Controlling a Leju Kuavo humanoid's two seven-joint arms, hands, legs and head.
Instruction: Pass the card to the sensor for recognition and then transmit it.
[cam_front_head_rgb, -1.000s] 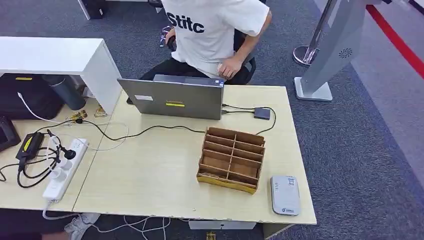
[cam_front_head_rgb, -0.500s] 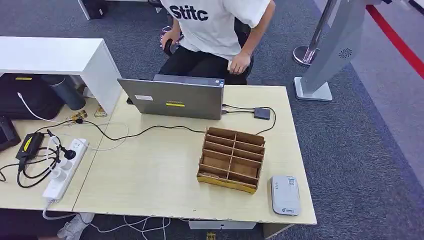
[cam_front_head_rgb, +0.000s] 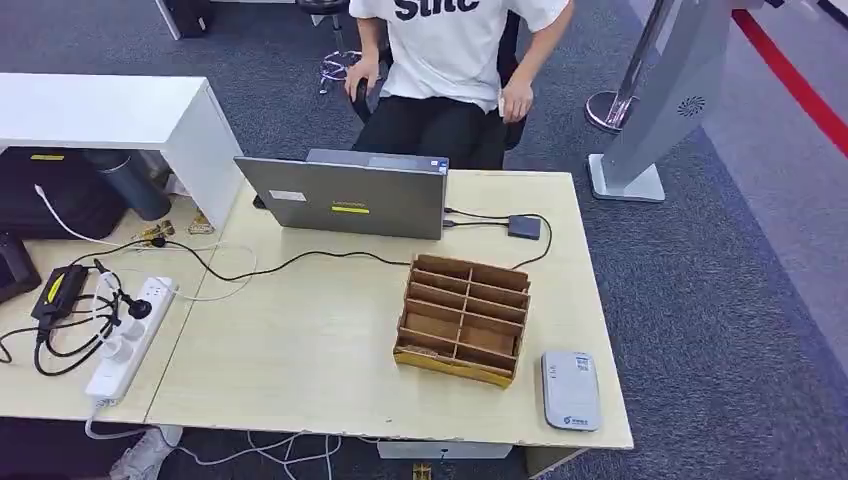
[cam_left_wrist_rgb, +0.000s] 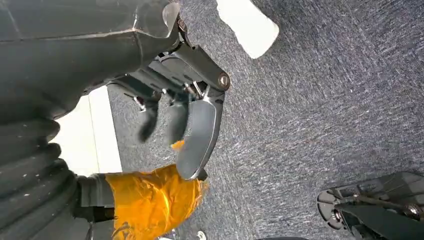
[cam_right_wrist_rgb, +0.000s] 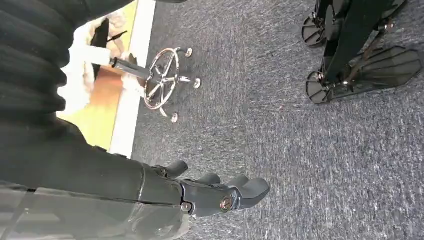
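Waiting with both arms hanging: left robot hand (cam_left_wrist_rgb: 190, 120) and right robot hand (cam_right_wrist_rgb: 220, 192) hold nothing, fingers loosely apart. The person (cam_front_head_rgb: 455, 60) has leaned back from the worktop (cam_front_head_rgb: 300, 350). Sensor (cam_front_head_rgb: 570, 390) sits lower right; I can't spot the card.

Even, bright overhead light covers the head view; the pale table (cam_front_head_rgb: 300, 360) casts only soft, faint shadows, and a mild sheen lies on the laptop (cam_front_head_rgb: 345, 195) lid. The picture is slightly soft throughout. In the left wrist view the dark fingers (cam_left_wrist_rgb: 150, 120) are smeared by blur, and the carpet (cam_left_wrist_rgb: 325, 100) looks grainy.
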